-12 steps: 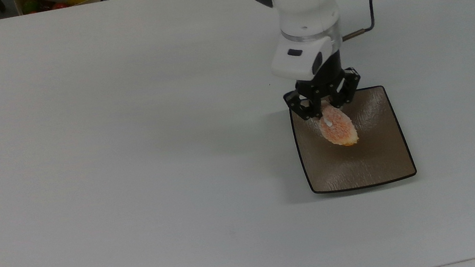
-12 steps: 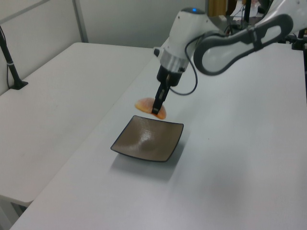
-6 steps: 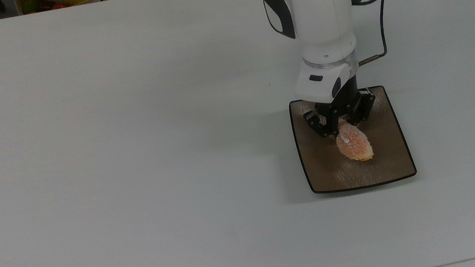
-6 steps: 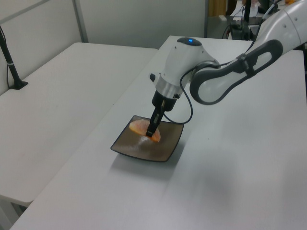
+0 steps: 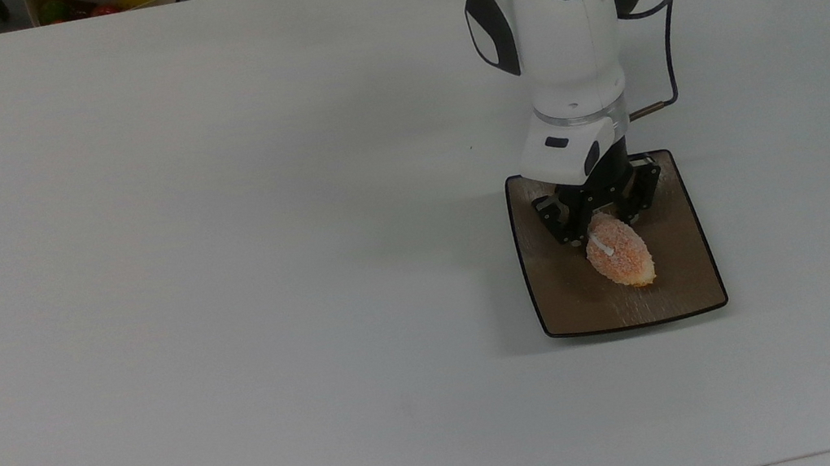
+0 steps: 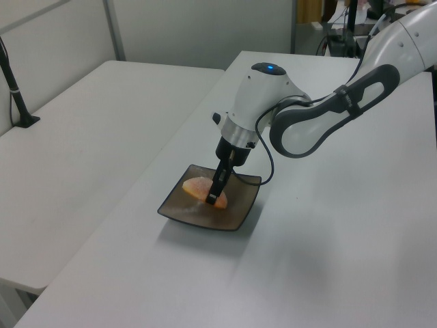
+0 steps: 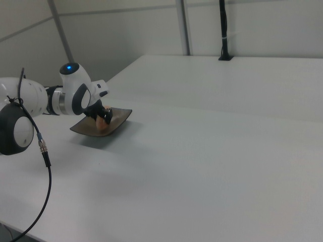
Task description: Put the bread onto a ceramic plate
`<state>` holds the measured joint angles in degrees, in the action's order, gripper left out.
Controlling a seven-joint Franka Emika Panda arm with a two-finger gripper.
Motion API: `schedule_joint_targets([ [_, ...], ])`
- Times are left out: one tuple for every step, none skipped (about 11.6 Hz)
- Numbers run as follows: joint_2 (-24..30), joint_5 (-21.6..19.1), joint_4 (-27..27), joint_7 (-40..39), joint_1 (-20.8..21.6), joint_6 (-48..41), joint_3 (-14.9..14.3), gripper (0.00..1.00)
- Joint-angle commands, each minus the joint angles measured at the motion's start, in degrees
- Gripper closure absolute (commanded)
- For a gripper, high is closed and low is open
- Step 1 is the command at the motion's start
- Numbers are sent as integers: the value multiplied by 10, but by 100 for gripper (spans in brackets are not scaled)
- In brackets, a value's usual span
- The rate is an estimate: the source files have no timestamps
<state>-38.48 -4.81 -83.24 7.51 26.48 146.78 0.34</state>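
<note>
Fingers opening to release the bread, low over the plate.

From the top view I read the gripper (image 5: 601, 226) as opening at the upper end of the bread (image 5: 621, 258), the black fingers (image 5: 575, 227) letting go of that end. The roll's long axis runs toward the top view's lower right, its white stripe near the fingers and its yellowish end farthest from them. It lies within the ceramic plate (image 5: 679, 292), about at the middle; I cannot tell if it touches the surface. On the left view the gripper (image 6: 216, 198) reaches steeply down onto the bread (image 6: 198, 186) over the plate (image 6: 179, 212). The plate rests on the white table (image 5: 221, 254).
</note>
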Motion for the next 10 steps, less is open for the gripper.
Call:
schedule_joint_targets([
  [-6, 11, 7, 9, 2, 18, 2, 32],
  [-6, 16, 6, 10, 2, 18, 2, 23],
  [-6, 22, 6, 10, 2, 18, 2, 20],
  [-6, 27, 6, 11, 2, 18, 2, 17],
  [-5, 27, 6, 11, 1, 18, 2, 1],
  [3, 27, 6, 12, 0, 18, 2, 0],
  [20, 27, 0, 12, -2, 14, 3, 0],
  [43, 26, -14, 12, -4, 11, 2, 0],
  [66, 25, -30, 12, -5, 10, 3, 0],
  [96, 24, -50, 14, -8, 5, 2, 0],
])
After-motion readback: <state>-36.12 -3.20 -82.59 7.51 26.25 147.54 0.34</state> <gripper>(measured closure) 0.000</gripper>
